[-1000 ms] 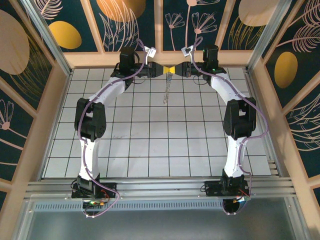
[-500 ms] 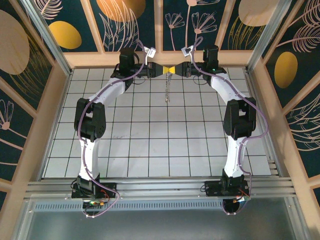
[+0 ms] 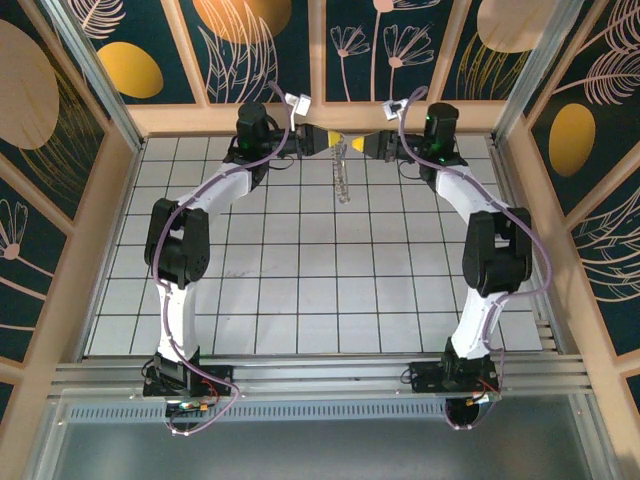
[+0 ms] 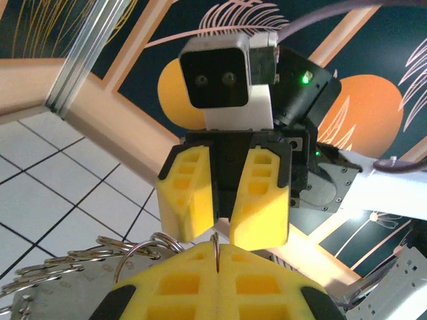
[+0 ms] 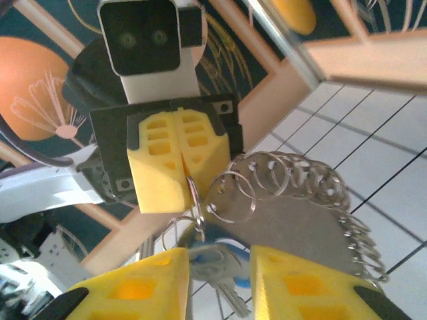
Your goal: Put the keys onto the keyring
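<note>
Up by the far edge of the white tiled table (image 3: 300, 300), near its middle, the left gripper (image 5: 181, 193) has its 2 yellow foam fingers pressed tight together on a thin wire loop of the keyring (image 5: 300, 223). The keyring hangs down from that pinch, just to the right of the fingers. It is round, grey and shiny, with lots of little metal rings all around its rim. A small key (image 5: 217, 257) with a smooth blue head and a short silver blade dangles below the pinched spot. It sits in the gap between the 2 yellow fingers of the right gripper (image 4: 223, 230), which are apart. I cannot tell if they touch it.
</note>
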